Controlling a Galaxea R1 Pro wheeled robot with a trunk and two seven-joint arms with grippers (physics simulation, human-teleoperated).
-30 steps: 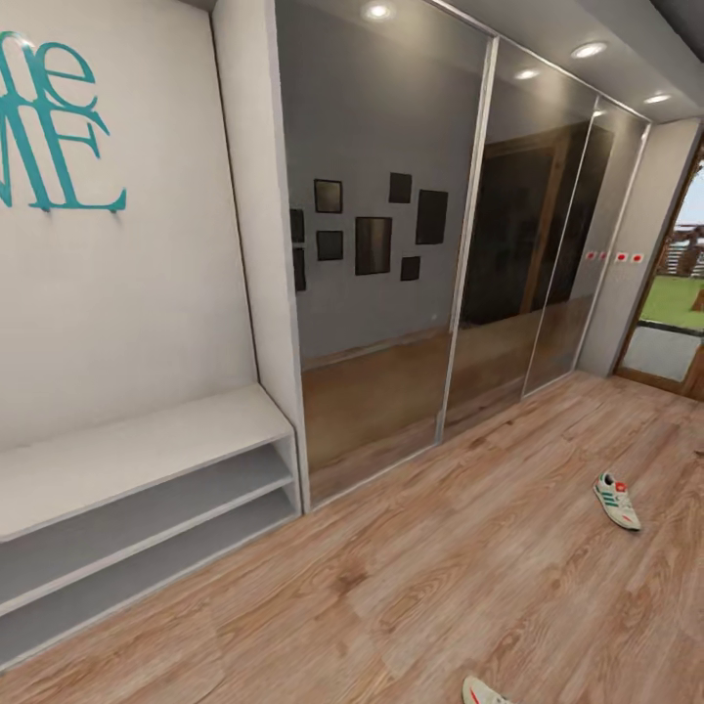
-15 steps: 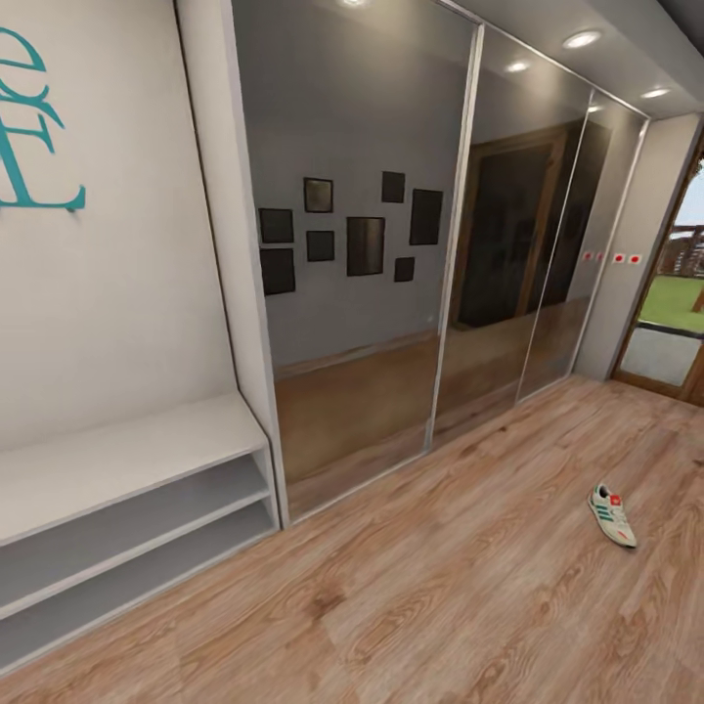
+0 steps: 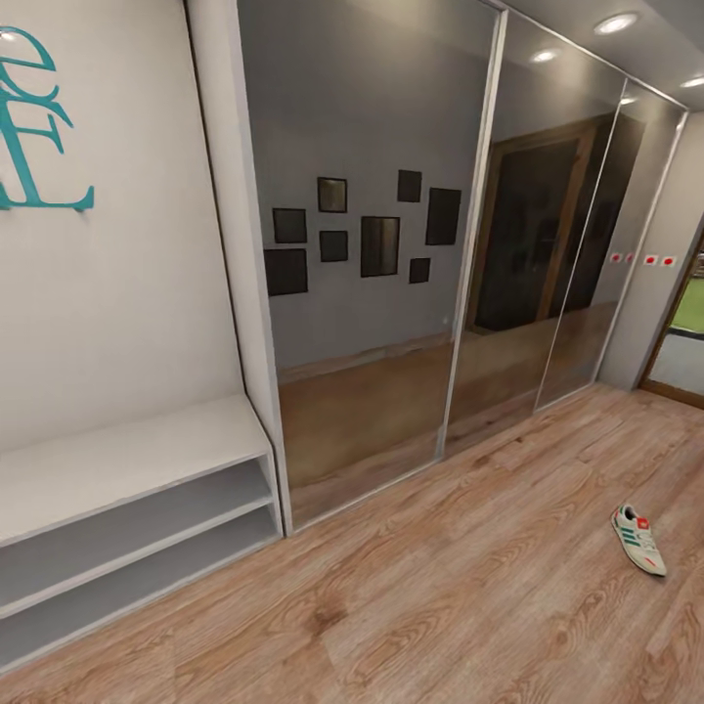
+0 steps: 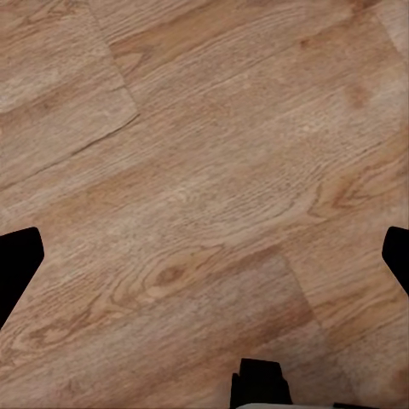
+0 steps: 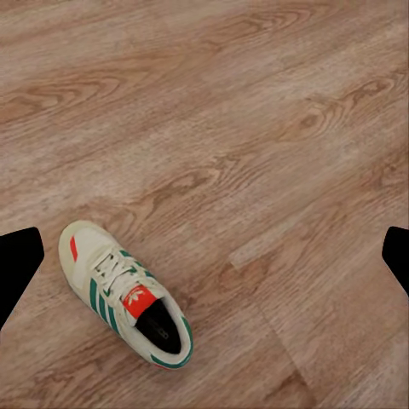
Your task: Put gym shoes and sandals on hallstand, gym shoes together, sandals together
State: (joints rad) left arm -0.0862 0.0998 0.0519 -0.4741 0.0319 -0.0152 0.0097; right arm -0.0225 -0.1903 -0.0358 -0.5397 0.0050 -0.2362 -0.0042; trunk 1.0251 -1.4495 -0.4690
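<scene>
Robot in transit, corridor; both grippers wide, holding nothing.
Gym shoe at 4 o'clock on floor; second sneaker beneath right gripper. Risk: wheels clip it.

Wood-plank corridor floor carries two gym shoes lying upright.

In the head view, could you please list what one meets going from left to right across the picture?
Teal wall letters → low grey shelf bench → mirrored sliding doors → gym shoe on the wood floor.
</scene>
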